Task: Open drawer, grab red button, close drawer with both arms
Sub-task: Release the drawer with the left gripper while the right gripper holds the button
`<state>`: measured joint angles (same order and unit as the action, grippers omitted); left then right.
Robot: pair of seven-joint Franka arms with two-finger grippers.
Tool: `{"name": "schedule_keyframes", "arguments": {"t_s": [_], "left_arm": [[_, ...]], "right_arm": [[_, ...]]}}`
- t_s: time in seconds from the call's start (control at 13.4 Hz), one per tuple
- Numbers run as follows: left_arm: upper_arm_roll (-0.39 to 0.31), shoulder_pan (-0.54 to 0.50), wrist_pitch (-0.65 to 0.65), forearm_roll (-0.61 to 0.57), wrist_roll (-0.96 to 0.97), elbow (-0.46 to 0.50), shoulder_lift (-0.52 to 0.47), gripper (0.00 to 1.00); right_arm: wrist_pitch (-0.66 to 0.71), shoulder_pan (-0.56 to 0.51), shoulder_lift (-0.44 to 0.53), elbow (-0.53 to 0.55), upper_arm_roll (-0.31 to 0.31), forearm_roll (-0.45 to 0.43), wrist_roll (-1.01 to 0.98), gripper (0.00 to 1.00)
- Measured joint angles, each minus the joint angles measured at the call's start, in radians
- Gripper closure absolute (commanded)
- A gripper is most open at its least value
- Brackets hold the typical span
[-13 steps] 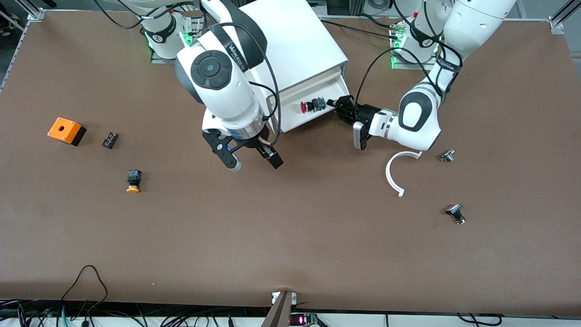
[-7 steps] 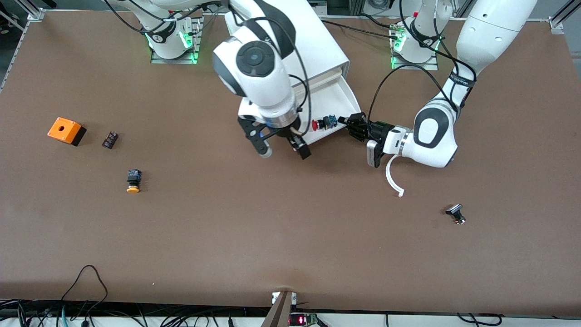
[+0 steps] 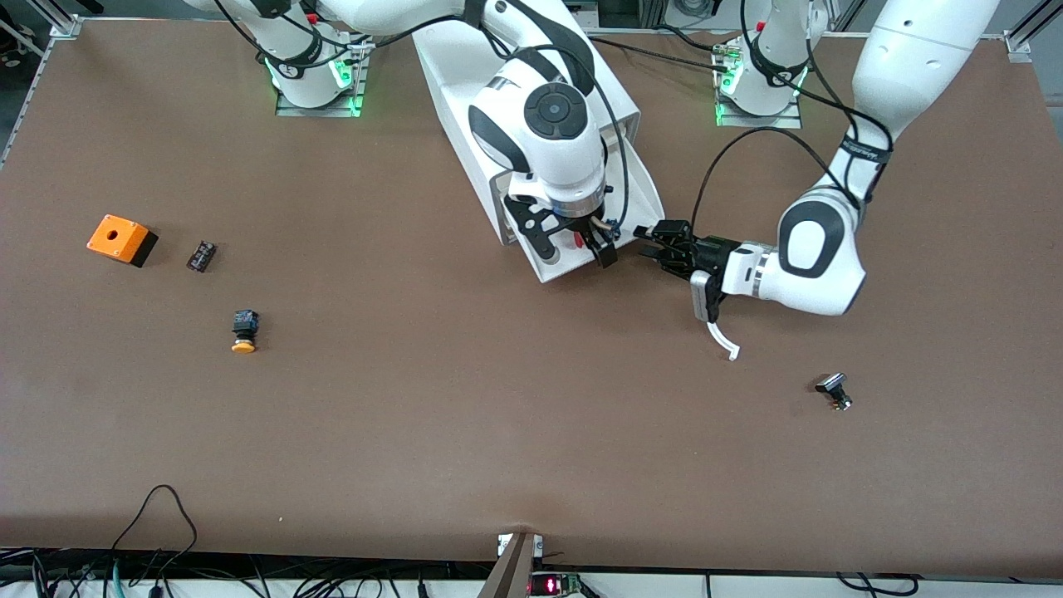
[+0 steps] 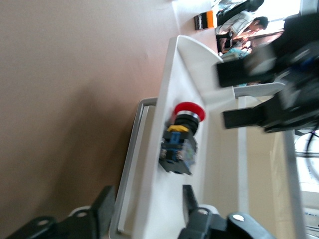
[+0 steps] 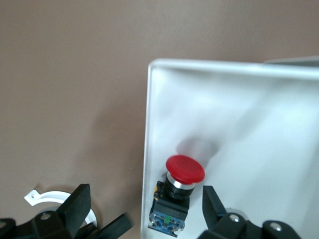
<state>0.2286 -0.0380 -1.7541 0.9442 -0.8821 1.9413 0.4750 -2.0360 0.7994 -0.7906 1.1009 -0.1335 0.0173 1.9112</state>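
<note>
The button (image 5: 178, 191), red cap on a black body, lies on its side in the open white drawer (image 3: 558, 271); it also shows in the left wrist view (image 4: 180, 147). My right gripper (image 3: 575, 249) hangs open just over the drawer, a finger on each side of the button (image 3: 573, 240). It also shows in its own wrist view (image 5: 144, 209) and in the left wrist view (image 4: 239, 97). My left gripper (image 3: 652, 241) is at the drawer's front end, fingers apart, straddling the front wall and handle (image 4: 127, 164).
The white cabinet (image 3: 453, 83) stands between the arm bases. An orange box (image 3: 122, 239), a small black part (image 3: 202, 255) and an orange-capped button (image 3: 243, 330) lie toward the right arm's end. A white arc (image 3: 721, 336) and a metal part (image 3: 834, 390) lie toward the left arm's end.
The drawer has slid out toward the front camera together with my left gripper. My right arm has swung from over the bare table to over the drawer, above the button.
</note>
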Motion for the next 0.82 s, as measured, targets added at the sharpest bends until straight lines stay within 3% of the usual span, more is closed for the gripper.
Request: {"name": "schedule_keyframes", "arguments": {"t_s": [0.3,0.52,0.75,0.82], "left_arm": [[0.002,-0.005,0.208,-0.273,0.446,-0.214,-0.065,0.00],[0.013,0.028,0.285,-0.450,0.751,-0.352,-0.068,0.00],[0.020,0.077,0.301,-0.650,0.937,-0.400,-0.067,0.00],[0.020,0.092,0.315,-0.715,0.976,-0.412,-0.066,0.00]], "right_arm": [[-0.026,0.029,-0.034,-0.001,0.000,0.000,0.039,0.07],[-0.027,0.041,-0.042,-0.001,0.000,0.000,0.048,0.44],[-0.026,0.042,-0.042,-0.001,0.002,0.000,0.048,0.84],[-0.026,0.042,-0.042,-0.001,0.002,0.000,0.048,0.91]]}}
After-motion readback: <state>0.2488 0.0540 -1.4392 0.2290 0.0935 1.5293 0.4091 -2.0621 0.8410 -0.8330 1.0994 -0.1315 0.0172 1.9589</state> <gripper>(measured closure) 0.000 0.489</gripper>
